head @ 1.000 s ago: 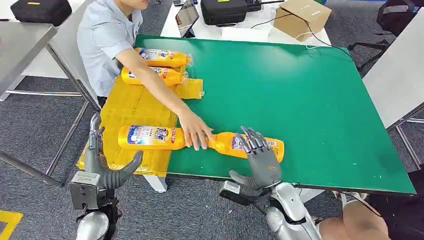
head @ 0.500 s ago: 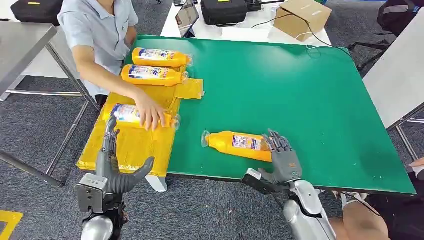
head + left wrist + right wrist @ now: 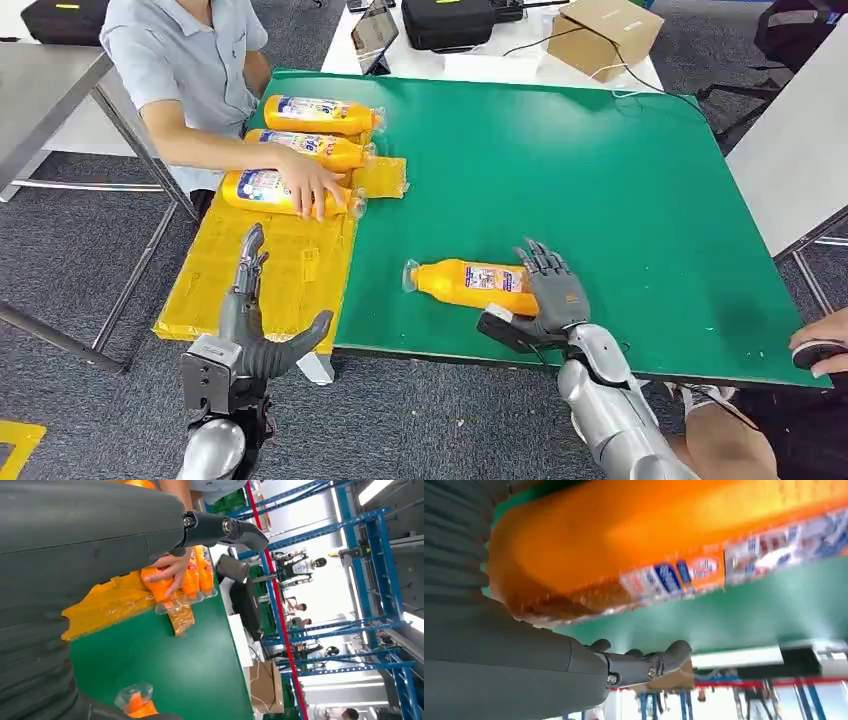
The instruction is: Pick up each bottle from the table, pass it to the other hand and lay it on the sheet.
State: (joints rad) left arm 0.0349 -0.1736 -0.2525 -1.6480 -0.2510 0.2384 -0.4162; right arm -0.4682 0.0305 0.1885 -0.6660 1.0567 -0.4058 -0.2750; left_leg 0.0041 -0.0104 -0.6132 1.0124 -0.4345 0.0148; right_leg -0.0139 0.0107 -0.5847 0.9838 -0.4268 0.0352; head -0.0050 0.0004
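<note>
Four orange bottles, blurred blue-white labels, right hand [image 3: 553, 291] cupping one [image 3: 470, 284] ungripped, left hand [image 3: 255, 322] spread empty.

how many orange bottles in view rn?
4. Three lie side by side at the far end of the yellow sheet: far bottle, middle bottle, near bottle under a person's hand. The fourth bottle lies on the green table against the right hand.

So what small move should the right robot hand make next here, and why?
Probably close the fingers around the bottle and lift it. The right robot hand lies over the bottle's base end on the green table, with no firm grip evident. The left robot hand waits open over the yellow sheet, ready for the handover.
</note>
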